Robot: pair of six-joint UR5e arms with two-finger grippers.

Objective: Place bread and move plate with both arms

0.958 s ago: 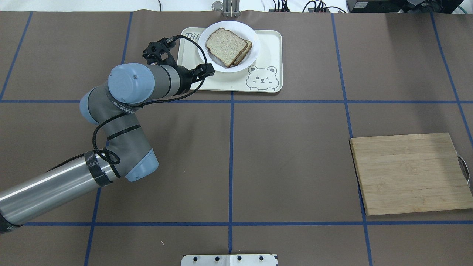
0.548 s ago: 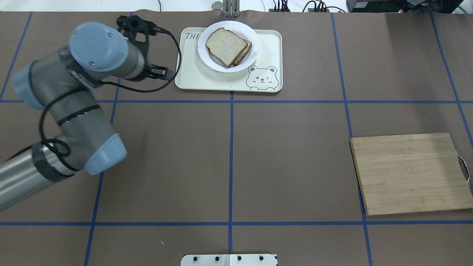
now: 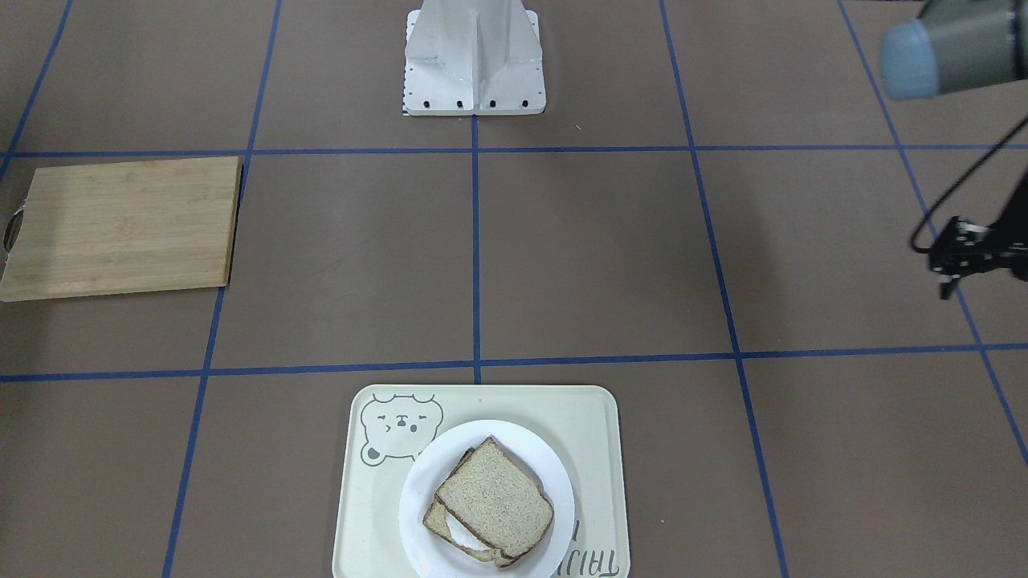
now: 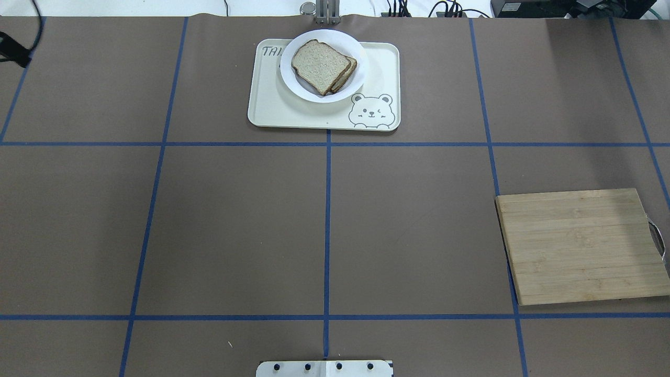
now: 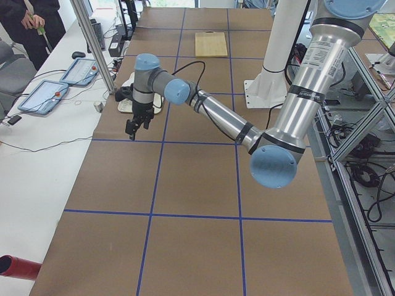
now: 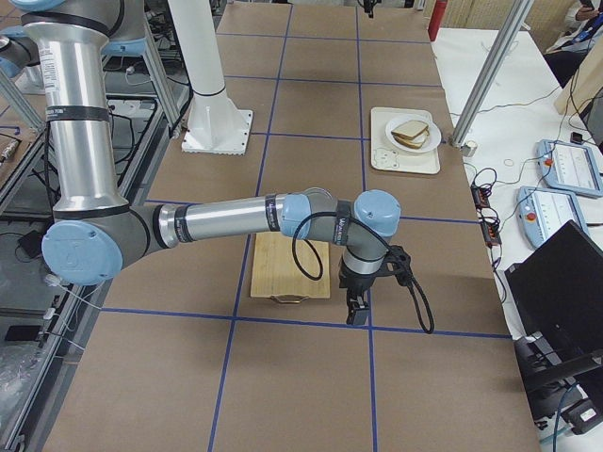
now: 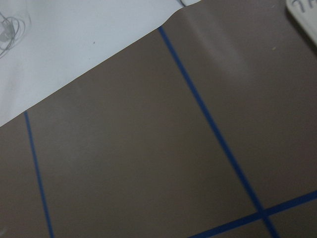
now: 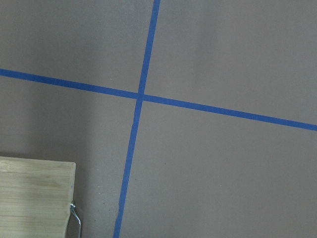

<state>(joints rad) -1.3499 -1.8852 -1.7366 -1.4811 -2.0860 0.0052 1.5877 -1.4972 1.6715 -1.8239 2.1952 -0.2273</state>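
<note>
The plain bread lies on top of another slice on the white plate, which stands on the cream bear tray at the far middle of the table. In the front-facing view the bread covers a slice with white egg showing under it. My left gripper hangs over bare table far to the left of the tray, empty, its fingers apart in the exterior left view. My right gripper shows only in the exterior right view, beside the cutting board; I cannot tell if it is open.
A wooden cutting board with a metal handle lies at the right side of the table. The robot's white base stands at the near middle edge. Blue tape lines grid the brown table cover.
My left arm has pulled back from the plate's left rim, swung left and left the overhead view almost wholly. The bread and plate have not moved.
</note>
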